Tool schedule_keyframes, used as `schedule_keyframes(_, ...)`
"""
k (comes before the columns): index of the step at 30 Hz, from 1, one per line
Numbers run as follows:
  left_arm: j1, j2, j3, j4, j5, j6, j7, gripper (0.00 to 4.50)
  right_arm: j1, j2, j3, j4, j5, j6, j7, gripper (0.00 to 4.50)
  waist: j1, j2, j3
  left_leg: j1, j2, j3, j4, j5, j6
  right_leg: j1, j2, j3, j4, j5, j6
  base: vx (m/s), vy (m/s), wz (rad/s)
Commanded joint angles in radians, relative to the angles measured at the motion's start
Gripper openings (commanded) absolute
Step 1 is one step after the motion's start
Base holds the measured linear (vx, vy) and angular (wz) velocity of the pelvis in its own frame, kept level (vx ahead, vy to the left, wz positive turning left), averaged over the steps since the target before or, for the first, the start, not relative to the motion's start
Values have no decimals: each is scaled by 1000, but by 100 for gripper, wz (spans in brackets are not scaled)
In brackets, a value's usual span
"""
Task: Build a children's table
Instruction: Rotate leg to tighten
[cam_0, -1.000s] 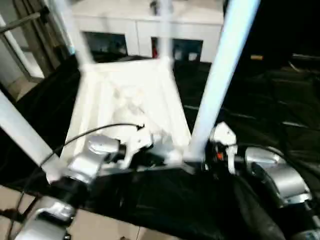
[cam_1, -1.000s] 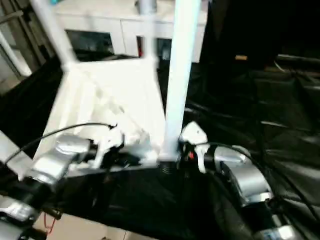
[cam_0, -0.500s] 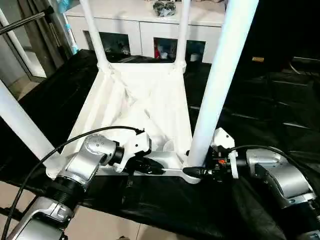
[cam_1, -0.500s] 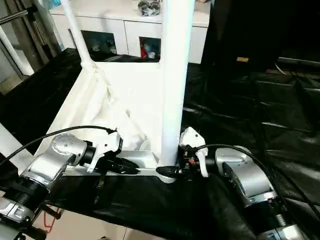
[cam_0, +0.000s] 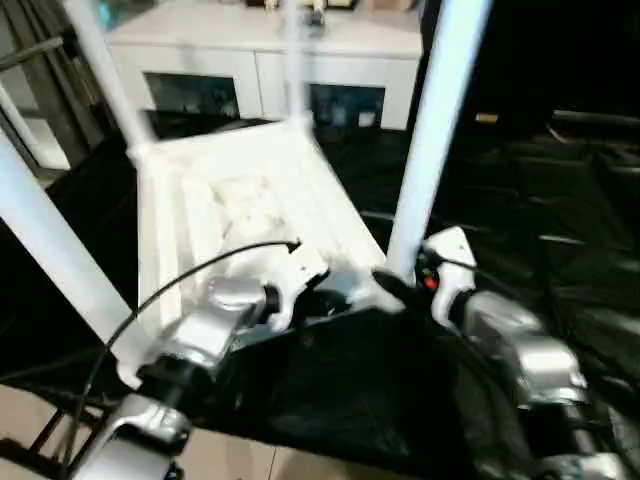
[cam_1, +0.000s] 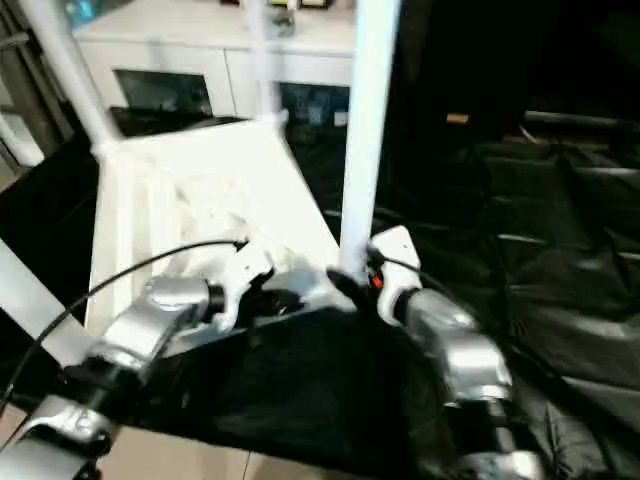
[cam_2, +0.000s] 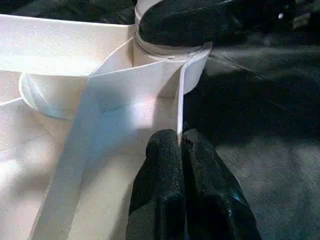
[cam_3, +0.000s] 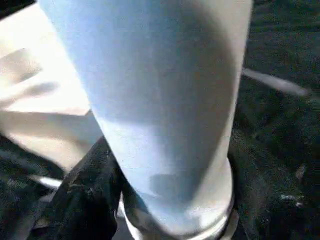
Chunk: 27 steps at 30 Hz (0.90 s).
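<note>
Right end effector (cam_0: 392, 287) around table leg (cam_0: 430, 140) base, tabletop (cam_0: 240, 215) beside.

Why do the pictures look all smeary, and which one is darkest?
Left eye view: motion blur smears the table legs and the cabinet. Left wrist view: the sharpest one, with the left pincer in shadow. Right wrist view: the leg is close and fuzzy, with dark surroundings.
</note>
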Motion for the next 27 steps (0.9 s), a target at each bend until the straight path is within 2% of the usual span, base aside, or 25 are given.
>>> schedule_keyframes(1,-30,-56,-20,6,-3,-6,36,0,6,56,137,7,-6,8,42,264,3,-14,-46,-5,6,-1,-76,-266,1,37,-32,28,-99,-353,-141,0,0,0)
schedule_keyframes(2,-30,-56,-19,4,-4,-5,36,0,7,56,138,5,-7,4,47,320,4,-15,-47,-5,6,0,-75,-263,3,38,-32,28,-98,-340,-144,0,0,0)
schedule_keyframes(4,-29,-39,-24,-10,-9,-9,9,0,3,53,113,-5,28,20,80,334,4,-13,-47,-5,7,1,-76,-255,8,39,-31,28,-95,-311,-156,0,0,0)
schedule_keyframes(8,-22,3,-33,-31,-18,-36,-58,0,-14,-7,119,-12,14,-37,147,378,3,-11,-50,-7,8,2,-73,-233,18,42,-30,28,-89,-242,-177,0,0,0)
schedule_keyframes(9,-18,19,-37,-38,-22,-45,-89,0,-20,-29,117,-12,19,-52,182,378,3,-12,-51,-10,6,2,-71,-218,23,46,-30,28,-86,-216,-184,0,0,0)
schedule_keyframes(10,-16,25,-39,-39,-22,-51,-101,0,-21,-37,117,-12,22,-56,196,378,4,-7,-53,-9,7,2,-71,-212,24,46,-31,28,-84,-205,-189,0,0,0)
schedule_keyframes(11,-3,58,-53,-60,-36,-57,-178,0,-19,-87,123,-26,29,-77,277,378,5,-4,-57,-8,8,3,-66,-183,37,48,-30,27,-78,-138,-213,0,0,0)
schedule_keyframes(12,-3,58,-53,-60,-36,-57,-178,0,-19,-87,123,-26,29,-77,277,378,6,-5,-59,-7,9,4,-63,-169,44,49,-30,28,-75,-103,-224,0,0,0)
schedule_keyframes(13,2,71,-59,-66,-40,-69,-209,0,-17,-102,123,-33,38,-76,306,378,7,-1,-59,-5,9,6,-60,-147,57,48,-28,28,-68,-31,-250,0,0,0)
schedule_keyframes(14,11,108,-77,-79,-45,-82,-280,0,-3,-152,132,-74,78,-51,412,378,7,3,-60,-7,9,6,-59,-136,60,50,-27,27,-64,-1,-260,0,0,0)
schedule_keyframes(15,12,114,-79,-79,-45,-85,-291,0,2,-163,136,-84,86,-45,435,378,8,1,-62,-5,10,6,-57,-133,76,54,-26,25,-61,36,-276,0,0,0)
schedule_keyframes(17,10,137,-85,-73,-43,-98,-326,0,21,-213,159,-123,107,-31,526,378,16,6,-60,-3,14,8,-55,-116,100,51,-26,24,-57,73,-298,0,0,0)
schedule_keyframes(21,2,166,-86,-59,-48,-103,-370,0,48,-286,199,-165,126,-9,639,378,31,3,-56,-3,18,8,-58,-153,86,51,-29,23,-59,1,-294,0,0,0)
schedule_keyframes(22,2,166,-86,-59,-48,-103,-370,0,48,-286,199,-165,126,-9,639,378,32,3,-55,-3,18,8,-59,-163,81,51,-30,23,-60,-18,-291,0,0,0)
schedule_keyframes(23,-2,183,-91,-53,-55,-109,-405,0,50,-301,207,-169,142,5,677,362,32,2,-52,-1,18,8,-62,-207,64,49,-33,25,-68,-92,-280,0,0,0)
schedule_keyframes(27,-9,200,-94,-44,-53,-116,-429,0,43,-310,213,-166,158,19,707,332,32,-2,-50,-2,18,6,-65,-226,43,47,-35,27,-73,-163,-257,0,0,0)
